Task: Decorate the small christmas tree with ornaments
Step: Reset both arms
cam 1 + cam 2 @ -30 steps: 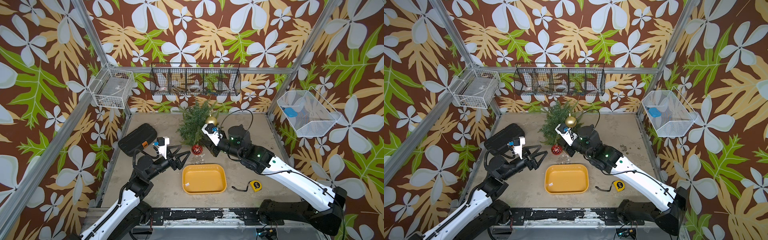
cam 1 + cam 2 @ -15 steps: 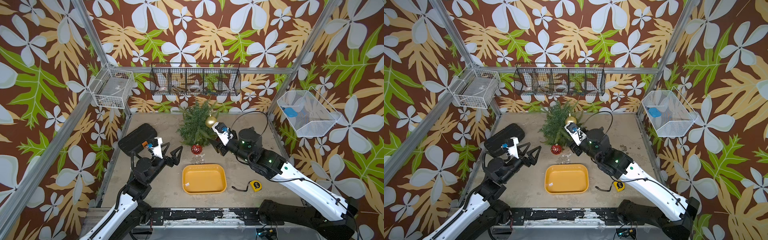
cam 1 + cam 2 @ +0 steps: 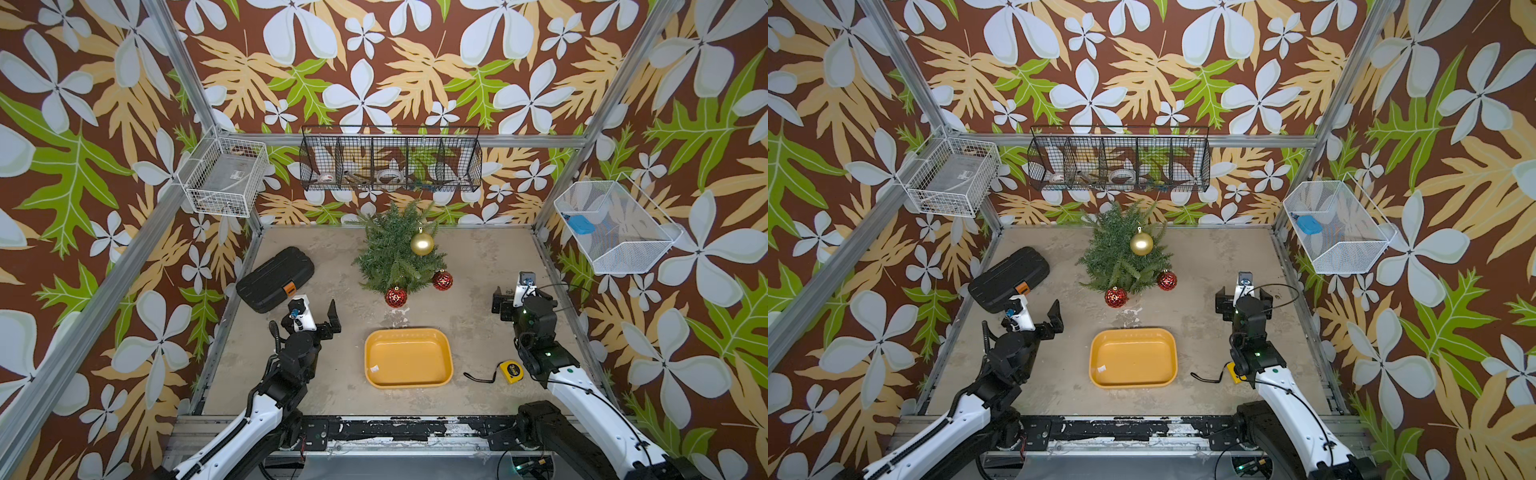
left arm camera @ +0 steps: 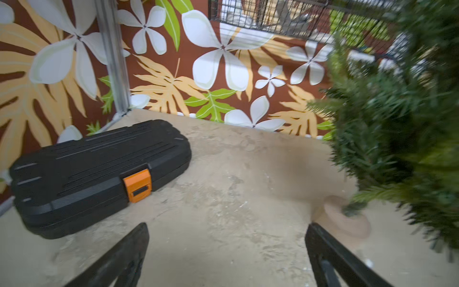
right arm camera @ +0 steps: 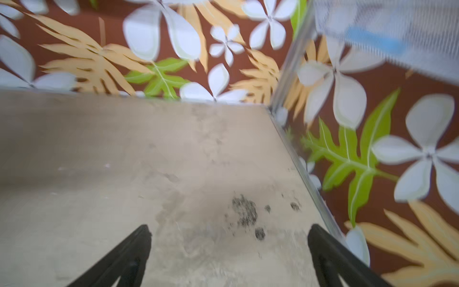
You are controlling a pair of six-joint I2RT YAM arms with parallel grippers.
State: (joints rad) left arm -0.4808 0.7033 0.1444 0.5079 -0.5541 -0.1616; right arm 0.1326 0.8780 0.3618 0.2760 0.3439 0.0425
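The small christmas tree [image 3: 390, 257] [image 3: 1121, 257] stands at the back middle of the table; the left wrist view shows its blurred fronds [image 4: 397, 124]. A gold ornament [image 3: 422, 244] [image 3: 1141, 244] hangs near its top. Two red ornaments [image 3: 395, 297] [image 3: 442, 280] [image 3: 1116, 297] [image 3: 1167, 280] hang at its lower front edge. My left gripper [image 3: 313, 320] [image 3: 1036, 322] [image 4: 226, 228] is open and empty, front left of the tree. Well to the tree's right, my right gripper [image 3: 517, 305] [image 3: 1243, 303] [image 5: 229, 227] is open and empty over bare table.
An empty yellow tray [image 3: 407, 359] lies front centre, with a yellow tape measure [image 3: 511, 369] to its right. A black case [image 3: 274, 278] [image 4: 94, 171] lies at the left. Wire baskets [image 3: 224, 178] [image 3: 390, 164] [image 3: 615, 226] hang on the walls.
Both arms have drawn back from the tree to either side. The right gripper has opened wide, and a second red ornament now shows at the tree's lower right, where that gripper was.
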